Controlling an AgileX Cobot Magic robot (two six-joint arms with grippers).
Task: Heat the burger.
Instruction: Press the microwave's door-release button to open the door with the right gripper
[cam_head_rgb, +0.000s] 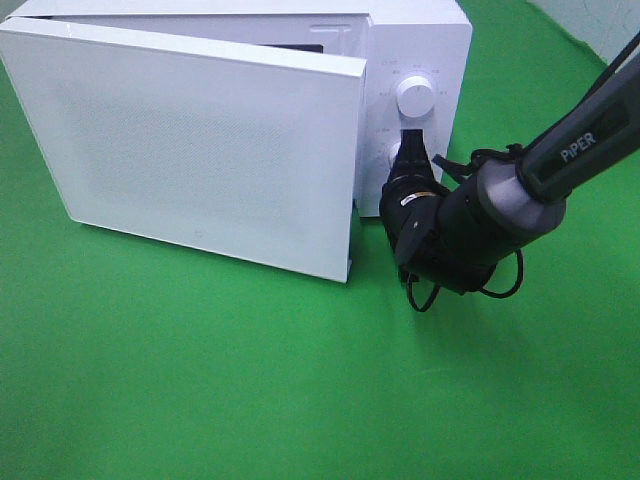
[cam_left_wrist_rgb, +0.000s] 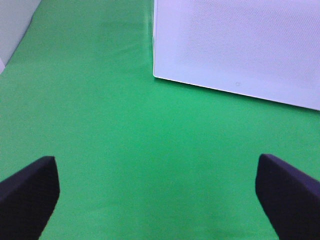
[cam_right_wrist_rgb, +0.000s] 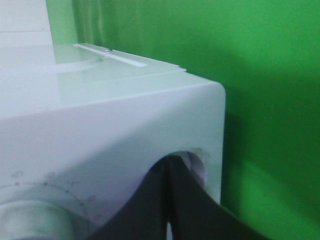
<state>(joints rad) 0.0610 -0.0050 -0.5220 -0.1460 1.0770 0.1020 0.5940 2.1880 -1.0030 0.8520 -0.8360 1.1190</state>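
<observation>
Evidently the right pincer (cam_head_rgb: 409, 158), pressed together, is resting against the lower button (cam_right_wrist_rgb: 196, 161) of the microwave (cam_head_rgb: 440, 40), while the left pincer (cam_left_wrist_rgb: 157, 185) is hanging spread. The burger is showing nowhere and is probably sitting inside. The door swinging wider is likely coming next, as it is standing ajar.

Burger hidden in every view — look, pose, place cannot be told

A flat green cloth-covered tabletop (cam_head_rgb: 250, 390) carries a white boxy microwave oven (cam_head_rgb: 235, 140) at its far side, left of centre.
</observation>
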